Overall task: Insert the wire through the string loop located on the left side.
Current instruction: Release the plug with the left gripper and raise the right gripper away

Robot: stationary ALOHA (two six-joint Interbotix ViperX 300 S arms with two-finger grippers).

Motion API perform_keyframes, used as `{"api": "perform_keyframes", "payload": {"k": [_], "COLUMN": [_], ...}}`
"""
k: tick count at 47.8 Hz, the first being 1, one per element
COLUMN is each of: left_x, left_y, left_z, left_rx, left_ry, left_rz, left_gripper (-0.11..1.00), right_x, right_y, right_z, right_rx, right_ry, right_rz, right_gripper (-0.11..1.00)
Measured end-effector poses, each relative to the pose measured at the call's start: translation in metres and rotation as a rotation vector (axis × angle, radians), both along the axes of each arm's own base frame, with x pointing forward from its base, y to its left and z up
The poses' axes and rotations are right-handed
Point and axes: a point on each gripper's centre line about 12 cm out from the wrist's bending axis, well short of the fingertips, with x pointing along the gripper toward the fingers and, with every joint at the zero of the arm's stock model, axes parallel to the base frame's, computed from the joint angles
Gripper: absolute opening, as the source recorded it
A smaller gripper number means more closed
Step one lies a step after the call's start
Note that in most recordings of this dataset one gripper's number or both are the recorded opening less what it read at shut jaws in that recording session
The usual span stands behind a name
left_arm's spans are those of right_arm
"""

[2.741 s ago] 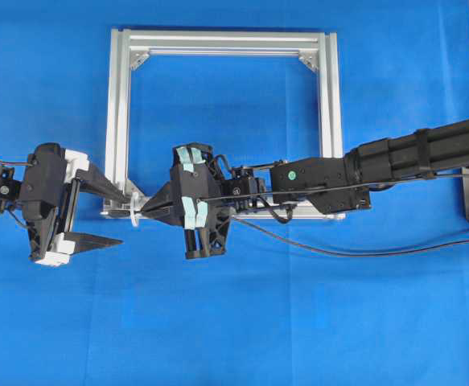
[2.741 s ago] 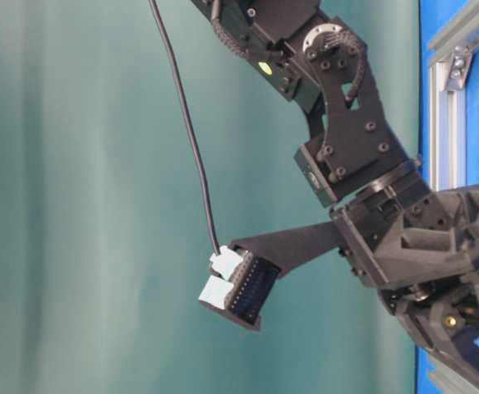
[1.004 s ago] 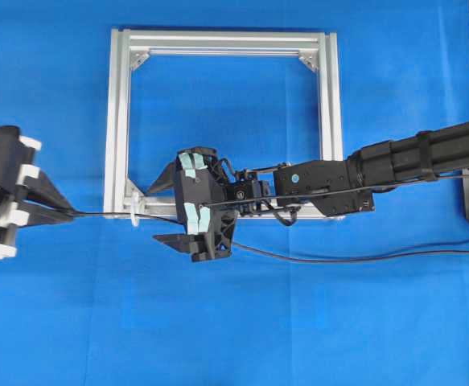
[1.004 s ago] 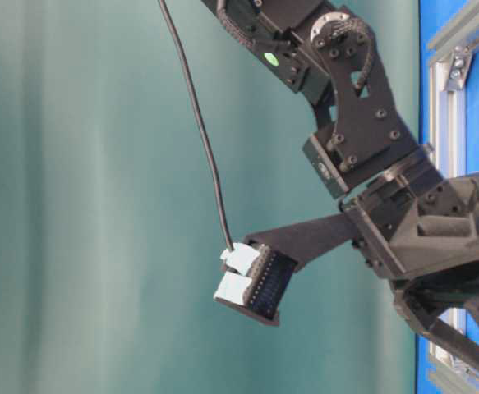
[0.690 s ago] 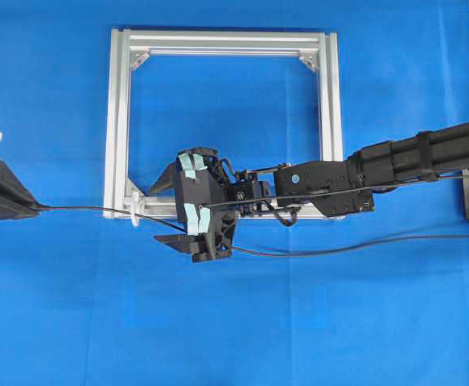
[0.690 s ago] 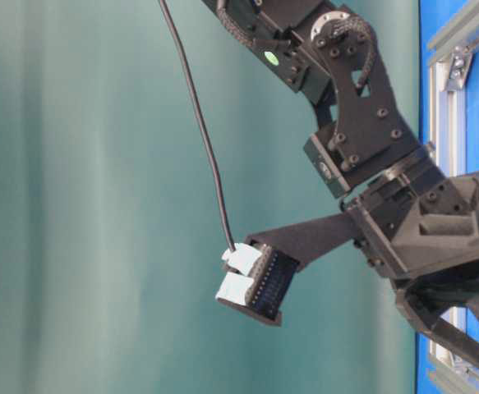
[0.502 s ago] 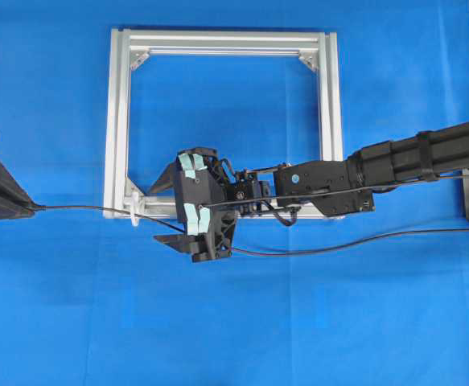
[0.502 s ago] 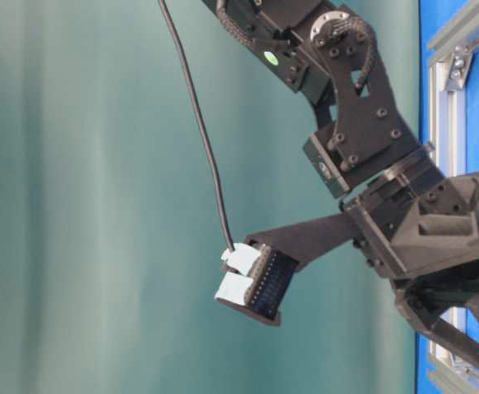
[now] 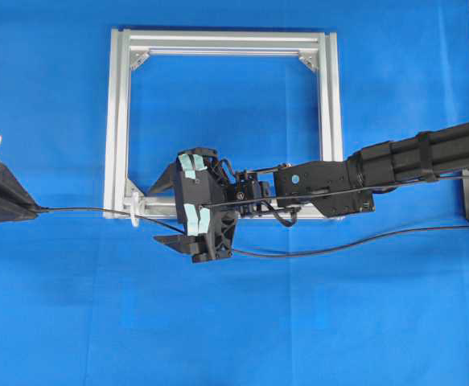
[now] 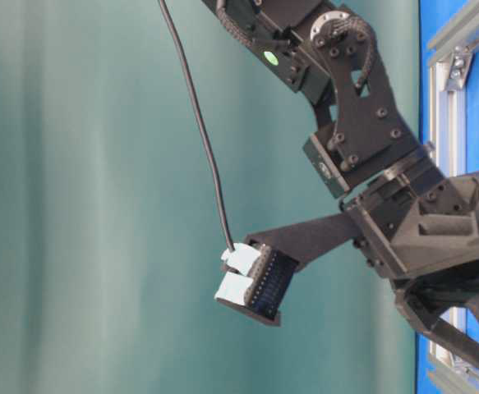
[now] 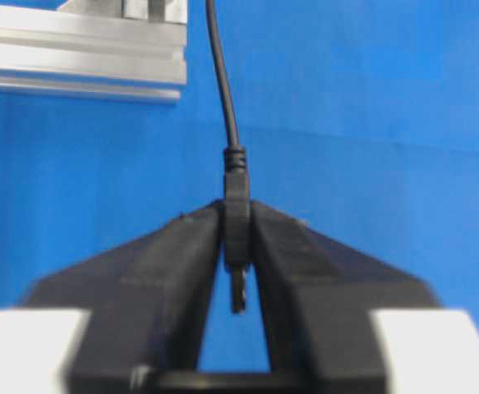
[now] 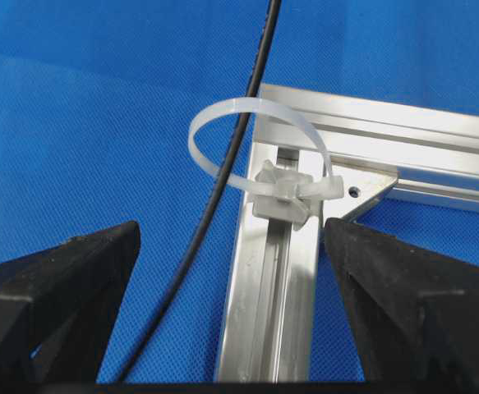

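Right, on my overhead feed the left tool sits at the far left edge of the blue desk, and my left wrist view shows its two fingers pressed onto the wire's plug — the silvery tip pokes down into the gap behind them, so I read it as clamped on the wire.

From that tool the wire runs rightward, passes through the string loop at the lower-left corner of the aluminium frame, goes under the right tool and trails off across the desk to the right edge. My right wrist view confirms it: the black wire goes through the whitish translucent loop, which is fastened at the frame's corner, standing upright.

The right tool hangs just to the right of that corner with its fingers spread wide apart — nothing between them, one on each side of the frame's corner. In the desk-level view I see only the right arm and its taped wrist camera.
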Motion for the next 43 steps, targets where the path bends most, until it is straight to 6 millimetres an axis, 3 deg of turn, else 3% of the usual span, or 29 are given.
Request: {"api": "perform_keyframes", "payload": {"k": [6,8,22,43], "left_x": [0.0,0.0,0.0,0.002], "left_y": [0.0,0.0,0.0,0.001], "left_z": [0.0,0.0,0.0,0.033], "left_rx": [0.001,0.002,0.006,-0.024], "left_ry": [0.0,-0.001,-0.005,-0.202], "left_rz": [-0.001,-0.002,-0.005,-0.002], "left_gripper": [0.65,0.73,0.65,0.64], "right_x": [0.0,0.0,0.0,-0.007], "right_y": [-0.001,0.0,-0.001,-0.002], "right_z": [0.0,0.0,0.006,0.064], "right_rx": [0.0,-0.001,0.001,0.001], "right_ry": [-0.002,-0.002,-0.011,-0.066], "right_rz": [-0.002,0.001,-0.002,-0.006], "right_gripper": [0.92,0.92,0.92,0.92]}}
